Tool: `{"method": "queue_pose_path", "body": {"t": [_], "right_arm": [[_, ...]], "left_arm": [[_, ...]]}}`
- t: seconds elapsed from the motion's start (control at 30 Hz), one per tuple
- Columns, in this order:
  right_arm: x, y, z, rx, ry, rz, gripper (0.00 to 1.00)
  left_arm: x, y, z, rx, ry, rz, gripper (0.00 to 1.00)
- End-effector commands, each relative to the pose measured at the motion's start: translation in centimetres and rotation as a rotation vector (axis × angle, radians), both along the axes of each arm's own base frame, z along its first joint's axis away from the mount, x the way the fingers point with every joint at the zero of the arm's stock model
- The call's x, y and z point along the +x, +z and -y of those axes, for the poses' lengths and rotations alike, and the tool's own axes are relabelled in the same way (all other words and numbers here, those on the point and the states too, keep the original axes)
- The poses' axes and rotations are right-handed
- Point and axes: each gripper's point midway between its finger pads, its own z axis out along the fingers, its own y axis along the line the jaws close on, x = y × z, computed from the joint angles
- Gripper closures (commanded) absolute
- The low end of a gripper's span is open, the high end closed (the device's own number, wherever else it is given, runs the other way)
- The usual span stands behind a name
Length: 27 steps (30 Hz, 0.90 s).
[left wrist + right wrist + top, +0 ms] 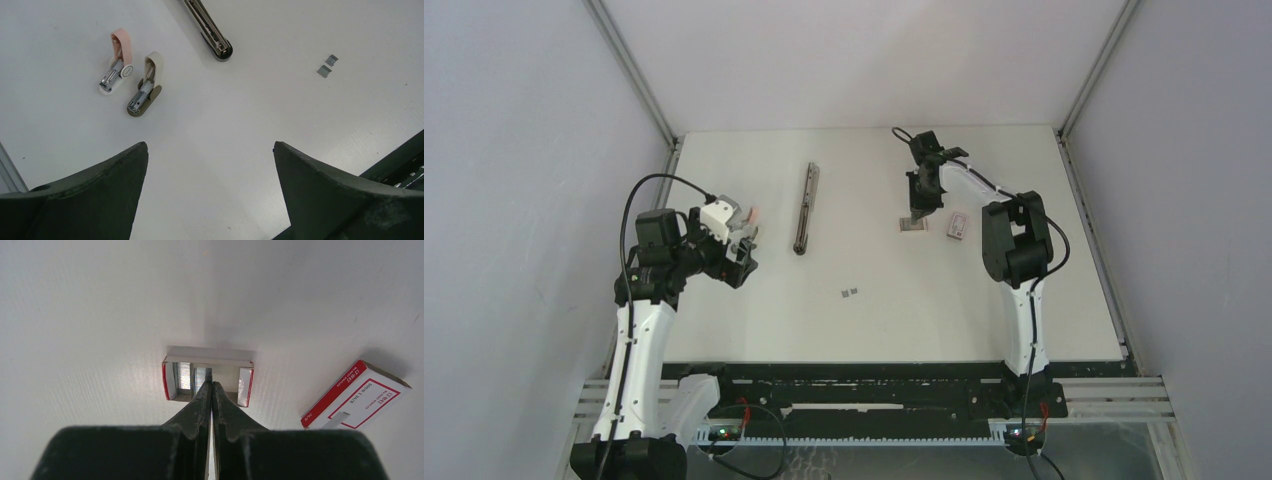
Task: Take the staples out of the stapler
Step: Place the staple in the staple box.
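White tabletop is shown with the dark grey stapler laid flat left of centre, the left gripper spread wide nearby, the right gripper pinched together empty at an opened staple box, and two loose staples scattered mid-table.

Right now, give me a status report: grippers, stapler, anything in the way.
Left gripper open, empty, hovering. Right gripper shut, tips at open staple box. Stapler lies flat, no gripper on it; two loose staples nearer the arms. Nothing blocks it.
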Motion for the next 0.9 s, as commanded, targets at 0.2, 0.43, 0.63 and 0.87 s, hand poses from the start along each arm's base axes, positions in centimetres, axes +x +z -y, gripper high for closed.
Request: {"method": "queue_pose_path", "body": {"t": [0.2, 0.43, 0.63, 0.87], "right_arm": [[1.36, 0.14, -0.05, 0.005, -0.007, 0.029, 1.0], [1.36, 0.02, -0.16, 0.009, -0.004, 0.025, 1.0], [1.24, 0.07, -0.38, 0.023, 0.007, 0.02, 1.0], [0.98, 0.39, -0.52, 0.031, 0.015, 0.017, 1.0]], "left_arm": [[-0.07, -0.64, 0.16, -0.001, -0.023, 0.009, 0.0], [-0.06, -0.68, 0.21, -0.003, -0.025, 0.007, 0.0], [-0.08, -0.68, 0.21, -0.002, -0.024, 0.007, 0.0], [-0.06, -0.67, 0.19, -0.002, -0.024, 0.007, 0.0]]}}
